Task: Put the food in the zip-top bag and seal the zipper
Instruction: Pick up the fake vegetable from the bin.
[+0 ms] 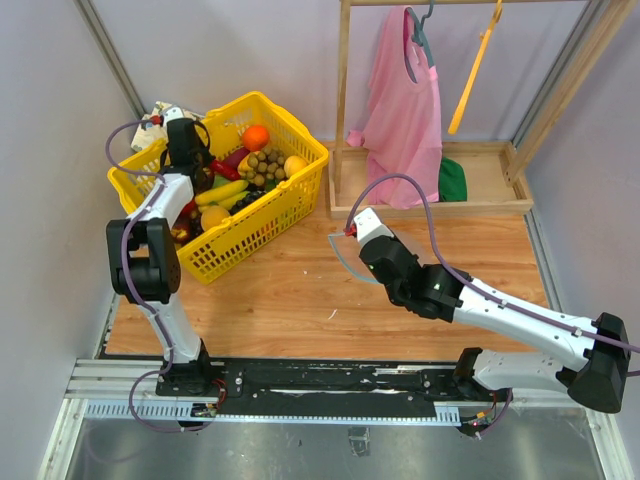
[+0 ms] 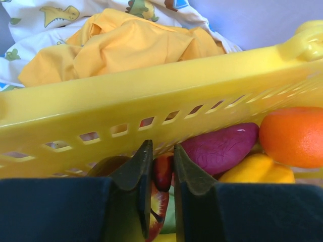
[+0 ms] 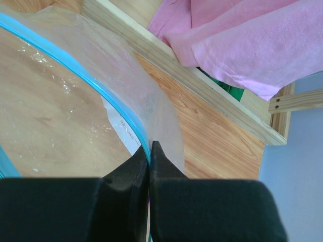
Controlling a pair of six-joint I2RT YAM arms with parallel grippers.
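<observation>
The food lies in a yellow basket (image 1: 262, 225): an orange (image 1: 255, 137), a brownish grape cluster (image 1: 265, 165), a purple piece (image 2: 222, 148) and yellow pieces. My left gripper (image 1: 185, 140) is inside the basket by its far wall. In the left wrist view the left gripper (image 2: 159, 148) is shut on a dark red food piece (image 2: 164, 171). My right gripper (image 1: 352, 228) holds the clear zip-top bag (image 1: 345, 258) above the wooden floor. In the right wrist view the right gripper (image 3: 150, 146) is shut on the bag's blue zipper strip (image 3: 101, 85), and the bag (image 3: 60, 116) hangs to the left.
A wooden rack (image 1: 343, 110) stands at the back right with a pink garment (image 1: 405, 110), a yellow hanger (image 1: 475, 65) and a green item (image 1: 452, 180) on its base. Yellow and dinosaur-print cloth (image 2: 126, 40) lies behind the basket. Walls close in on both sides.
</observation>
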